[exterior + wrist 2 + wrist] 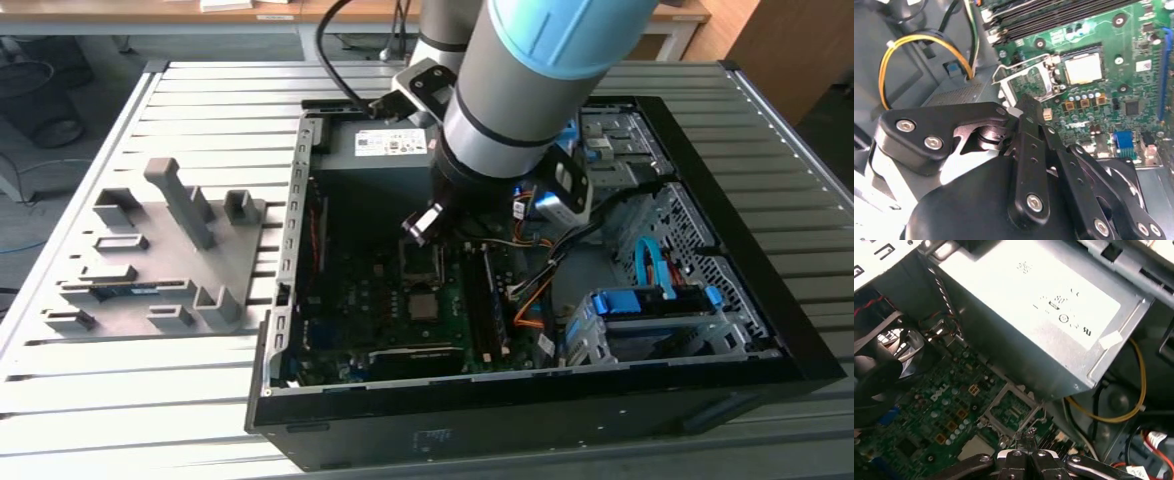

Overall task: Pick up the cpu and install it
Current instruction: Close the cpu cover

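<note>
The cpu (pixel 424 305), a small square chip with a pale silver top, lies flat in its socket on the green motherboard (pixel 358 300) inside the open computer case. In both wrist views the cpu (pixel 1083 67) (pixel 973 447) lies beside the hinged metal retention frame (pixel 1024 82) (pixel 1013 410), which stands swung open. My gripper (pixel 422 226) hangs above the board just behind the frame, apart from the cpu. Its black fingertips (pixel 1025 441) meet with nothing seen between them. The gripper's linkage (pixel 1030 150) covers the near part of the board.
The grey power-supply box (pixel 387 145) (pixel 1044 315) sits close behind the gripper. Yellow cables (pixel 909 45) loop beside it. A black fan (pixel 884 370), memory slots (pixel 1054 17) and blue drive bays (pixel 647 305) crowd the case. A grey fixture plate (pixel 160 250) lies at the exterior view's left.
</note>
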Tool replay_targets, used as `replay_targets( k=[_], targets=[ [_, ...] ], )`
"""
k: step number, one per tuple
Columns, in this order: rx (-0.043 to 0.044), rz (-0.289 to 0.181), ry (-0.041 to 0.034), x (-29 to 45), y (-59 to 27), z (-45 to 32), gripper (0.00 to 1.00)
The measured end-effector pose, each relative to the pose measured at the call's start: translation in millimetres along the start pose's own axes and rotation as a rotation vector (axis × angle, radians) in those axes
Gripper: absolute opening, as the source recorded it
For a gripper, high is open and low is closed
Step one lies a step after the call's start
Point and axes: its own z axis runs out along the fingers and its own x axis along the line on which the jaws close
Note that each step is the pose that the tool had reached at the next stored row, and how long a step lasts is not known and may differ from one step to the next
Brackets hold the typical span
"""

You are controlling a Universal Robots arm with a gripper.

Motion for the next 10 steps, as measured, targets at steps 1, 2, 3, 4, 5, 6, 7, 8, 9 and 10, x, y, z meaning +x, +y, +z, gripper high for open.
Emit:
replay_targets(
  k=[1, 2, 3, 4, 5, 6, 7, 8, 9, 10],
  targets=[
    [-0.0056, -0.008, -0.0019, -0.1, -0.1, 0.0, 0.10],
    [-0.0100, -0.015, -0.0033, -0.3, -0.2, -0.1, 0.10],
    [-0.0102, -0.017, -0.0028, -0.7, -0.5, 0.1, 0.10],
    [-0.0074, -0.017, -0.0002, -1.1, -0.9, 0.3, 0.10],
    [-0.0025, -0.016, 0.0041, -1.7, -1.5, 0.5, 0.10],
    [0.0018, -0.016, 0.0076, -2.4, -2.3, 0.9, 0.10],
    [0.0041, -0.016, 0.0096, -3.5, -3.4, 1.5, 0.10],
    [0.0062, -0.016, 0.0116, -4.7, -4.5, 2.2, 0.10],
    [0.0075, -0.016, 0.0127, -6.4, -5.9, 3.1, 0.10],
    [0.0074, -0.016, 0.0130, -8.3, -7.3, 4.0, 0.10]
  ],
)
